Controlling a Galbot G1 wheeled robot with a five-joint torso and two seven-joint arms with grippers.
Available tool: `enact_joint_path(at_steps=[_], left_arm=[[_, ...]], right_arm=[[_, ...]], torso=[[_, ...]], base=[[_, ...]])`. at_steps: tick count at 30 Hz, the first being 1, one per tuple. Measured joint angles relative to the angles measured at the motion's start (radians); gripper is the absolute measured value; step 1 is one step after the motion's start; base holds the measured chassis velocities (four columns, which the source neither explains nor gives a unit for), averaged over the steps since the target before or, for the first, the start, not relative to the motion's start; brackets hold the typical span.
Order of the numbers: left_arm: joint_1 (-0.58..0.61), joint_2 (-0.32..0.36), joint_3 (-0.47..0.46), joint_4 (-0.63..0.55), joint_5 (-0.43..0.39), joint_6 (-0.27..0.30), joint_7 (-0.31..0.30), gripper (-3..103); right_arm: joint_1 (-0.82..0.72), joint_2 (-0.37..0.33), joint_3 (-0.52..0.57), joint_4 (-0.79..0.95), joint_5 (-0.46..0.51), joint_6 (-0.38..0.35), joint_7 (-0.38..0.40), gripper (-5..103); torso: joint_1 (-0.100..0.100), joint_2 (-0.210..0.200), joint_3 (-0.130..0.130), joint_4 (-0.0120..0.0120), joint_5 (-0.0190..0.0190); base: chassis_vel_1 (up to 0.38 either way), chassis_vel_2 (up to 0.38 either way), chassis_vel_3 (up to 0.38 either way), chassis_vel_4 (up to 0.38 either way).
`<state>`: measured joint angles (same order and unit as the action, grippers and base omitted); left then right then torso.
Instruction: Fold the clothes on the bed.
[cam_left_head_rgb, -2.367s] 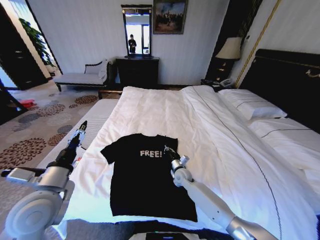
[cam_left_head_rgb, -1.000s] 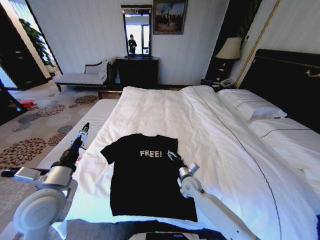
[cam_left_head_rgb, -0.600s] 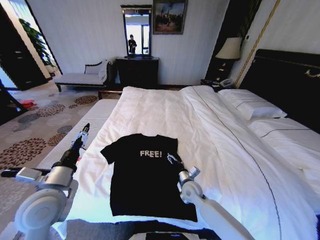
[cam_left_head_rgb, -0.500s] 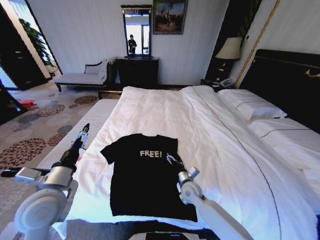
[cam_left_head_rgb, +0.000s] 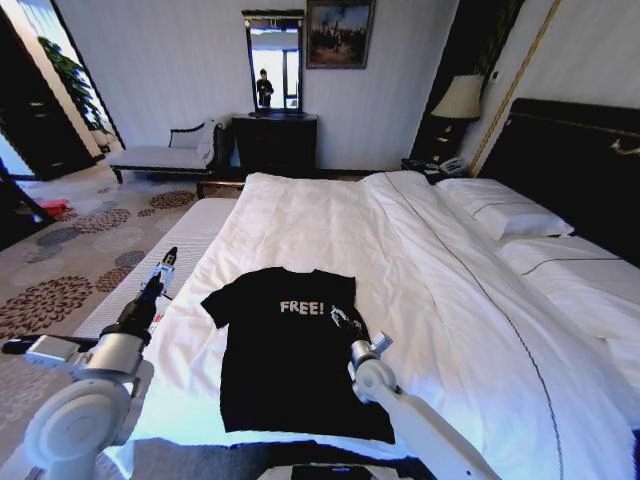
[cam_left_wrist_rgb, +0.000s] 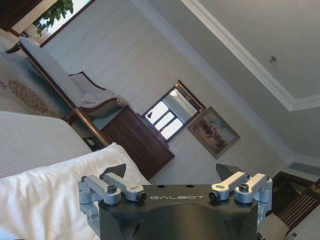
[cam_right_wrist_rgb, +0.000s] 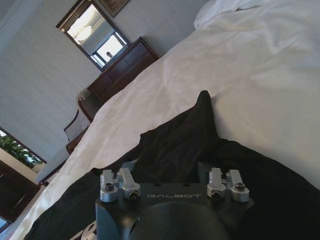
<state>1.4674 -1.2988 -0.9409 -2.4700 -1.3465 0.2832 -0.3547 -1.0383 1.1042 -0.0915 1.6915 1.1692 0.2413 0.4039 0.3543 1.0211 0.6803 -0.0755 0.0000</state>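
The black short-sleeved cotton T-shirt (cam_left_head_rgb: 297, 350) with white "FREE!" lettering lay flat, chest up, on the white duvet of the large dark-framed double bed (cam_left_head_rgb: 420, 260), near the foot edge. The right hand (cam_left_head_rgb: 345, 319) rested over the shirt's right sleeve area, just beside the lettering; its fingers stood apart with black fabric between and beyond them (cam_right_wrist_rgb: 185, 145). The left hand (cam_left_head_rgb: 163, 265) hovered beside the bed's left edge, well apart from the shirt, fingers spread wide (cam_left_wrist_rgb: 172, 172).
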Motion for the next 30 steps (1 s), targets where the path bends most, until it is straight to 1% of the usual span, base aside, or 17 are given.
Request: enact_joint_path(at_steps=[1, 2, 3, 5, 6, 8, 9, 11, 12, 14, 15, 17, 19, 30], left_arm=[[0.0, 0.0, 0.0, 0.0, 0.0, 0.0, 0.0, 100], [-0.001, 0.0, 0.001, 0.0, 0.0, 0.0, 0.0, 100], [-0.001, -0.001, 0.003, 0.001, 0.0, 0.0, 0.0, 100], [-0.003, -0.001, 0.004, 0.002, 0.0, 0.0, 0.0, 100], [-0.003, -0.001, 0.004, 0.002, 0.0, 0.0, 0.0, 100], [-0.005, -0.002, 0.006, 0.004, 0.0, 0.0, 0.0, 100], [-0.005, -0.002, 0.006, 0.004, 0.0, 0.0, 0.0, 100], [-0.005, -0.003, 0.008, 0.005, 0.001, 0.0, 0.0, 100], [-0.005, -0.003, 0.008, 0.005, 0.001, 0.0, 0.0, 100], [-0.006, -0.003, 0.008, 0.005, 0.001, 0.0, 0.0, 100], [-0.006, -0.003, 0.008, 0.005, 0.001, 0.0, 0.0, 100], [-0.006, -0.004, 0.008, 0.006, 0.001, 0.0, 0.0, 100], [-0.006, -0.004, 0.008, 0.006, 0.001, 0.0, 0.0, 100], [-0.006, -0.008, 0.011, 0.009, 0.005, 0.0, 0.0, 100]], right_arm=[[0.0, 0.0, 0.0, 0.0, 0.0, 0.0, 0.0, 62], [-0.002, 0.0, 0.001, 0.001, -0.001, 0.001, 0.0, 57], [-0.006, 0.0, 0.001, 0.004, -0.001, 0.002, 0.0, 57], [-0.014, 0.0, 0.001, 0.012, -0.004, 0.004, 0.0, 46], [-0.014, 0.0, 0.001, 0.012, -0.004, 0.004, 0.0, 46], [-0.024, 0.002, 0.001, 0.02, -0.011, 0.006, 0.0, 36], [-0.025, 0.003, 0.001, 0.021, -0.012, 0.007, 0.0, 36], [-0.034, 0.01, 0.001, 0.025, -0.019, 0.011, -0.001, 25], [-0.034, 0.01, 0.001, 0.025, -0.019, 0.011, -0.001, 25], [-0.041, 0.016, 0.002, 0.026, -0.023, 0.016, -0.001, 14], [-0.041, 0.016, 0.002, 0.026, -0.023, 0.016, -0.001, 14], [-0.048, 0.021, 0.005, 0.027, -0.027, 0.02, 0.0, 3], [-0.056, 0.025, 0.008, 0.031, -0.031, 0.023, 0.0, 1], [-0.106, 0.042, 0.018, 0.054, -0.056, 0.036, 0.006, 0]], torso=[[0.0, 0.0, 0.0, 0.0, 0.0], [0.0, 0.0, 0.0, 0.0, 0.0], [0.0, 0.0, 0.0, 0.0, 0.0], [0.0, 0.0, 0.0, 0.0, 0.0], [0.0, 0.0, 0.0, 0.0, 0.0], [0.0, 0.0, 0.0, 0.0, 0.0], [0.0, 0.0, 0.0, -0.0001, 0.0], [0.0, 0.0, 0.0, 0.0, 0.0], [0.0, 0.0, 0.0, 0.0, 0.0], [0.0, 0.0, 0.0, 0.0, 0.0], [0.0, 0.0, 0.0, 0.0, 0.0], [0.0, 0.0, 0.0, 0.0, 0.0], [0.0, 0.0, 0.0, 0.0, 0.0], [0.0, 0.0, 0.0, -0.0001, 0.0]], base=[[0.0, 0.0, 0.0, 0.0], [0.0, 0.0, 0.0, 0.0], [0.0, 0.0, 0.0, 0.0], [0.0, 0.0, 0.0, 0.0], [0.0, 0.0, 0.0, 0.0], [0.0, 0.0, 0.0, 0.0], [0.0, 0.0, 0.0, 0.0], [0.0, 0.0, 0.0, 0.0], [0.0, 0.0, 0.0, 0.0], [0.0, 0.0, 0.0, 0.0], [0.0, 0.0, 0.0, 0.0], [0.0, 0.0, 0.0, 0.0], [0.0, 0.0, 0.0, 0.0], [0.0, 0.0, 0.0, 0.0]])
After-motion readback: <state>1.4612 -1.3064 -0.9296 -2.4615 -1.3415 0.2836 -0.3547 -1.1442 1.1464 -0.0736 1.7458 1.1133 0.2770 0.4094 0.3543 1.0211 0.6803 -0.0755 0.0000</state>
